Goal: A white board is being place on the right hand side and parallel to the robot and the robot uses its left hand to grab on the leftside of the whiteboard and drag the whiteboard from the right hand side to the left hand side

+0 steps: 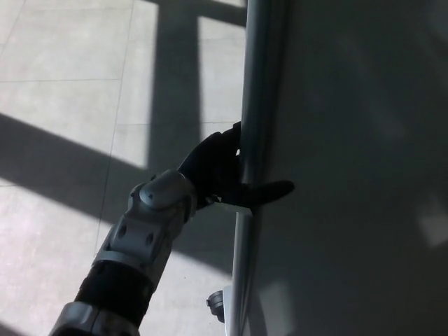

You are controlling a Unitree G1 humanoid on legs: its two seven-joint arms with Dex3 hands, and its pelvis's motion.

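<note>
The whiteboard (350,168) fills the right half of the head view, its grey face in shadow and its metal left edge frame (252,105) running top to bottom. My left hand (220,171) is at that edge. Its thumb (269,190) lies across the board's front face and the other two fingers wrap behind the frame, out of sight. The hand is closed around the left edge. My grey forearm (143,231) comes up from the lower left. My right hand does not show.
A tiled floor (70,84) with bands of sunlight and shadow lies to the left. A caster wheel (215,305) of the board's stand shows at the bottom beside the frame.
</note>
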